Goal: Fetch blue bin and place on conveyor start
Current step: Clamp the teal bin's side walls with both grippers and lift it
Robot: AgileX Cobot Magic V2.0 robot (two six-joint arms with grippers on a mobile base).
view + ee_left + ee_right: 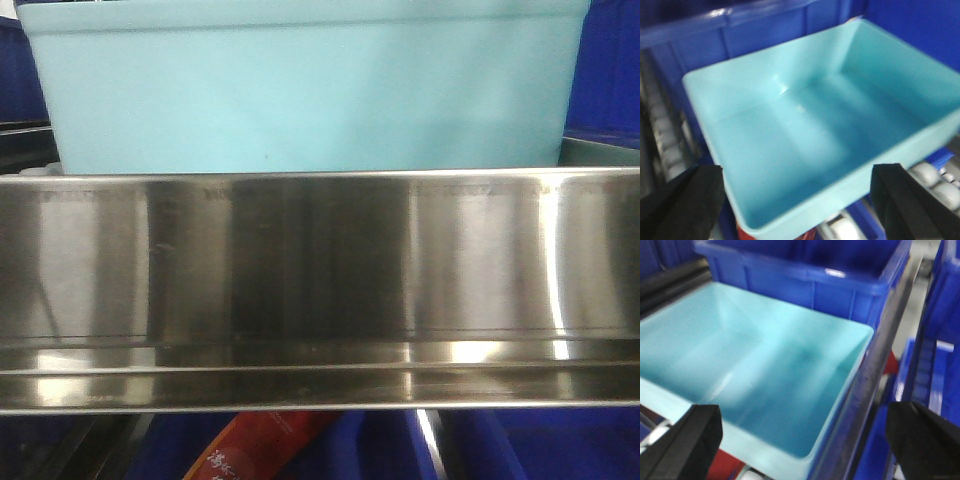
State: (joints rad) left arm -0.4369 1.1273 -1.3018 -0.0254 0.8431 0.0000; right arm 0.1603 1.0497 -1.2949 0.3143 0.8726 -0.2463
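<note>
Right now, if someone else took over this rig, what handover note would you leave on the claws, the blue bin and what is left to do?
Left claw: open, hovering over the near rim of the blue bin, gripping nothing.
Right claw: open, over the bin's near side, holding nothing.
Bin: empty, on the shelf behind the steel rail, with dark blue bins next to it.
The conveyor start is not in any view.
Done: both claws are at the bin, with no grasp yet.
Left: grip the bin, lift it off the shelf, carry it to the conveyor start and set it down.
</note>
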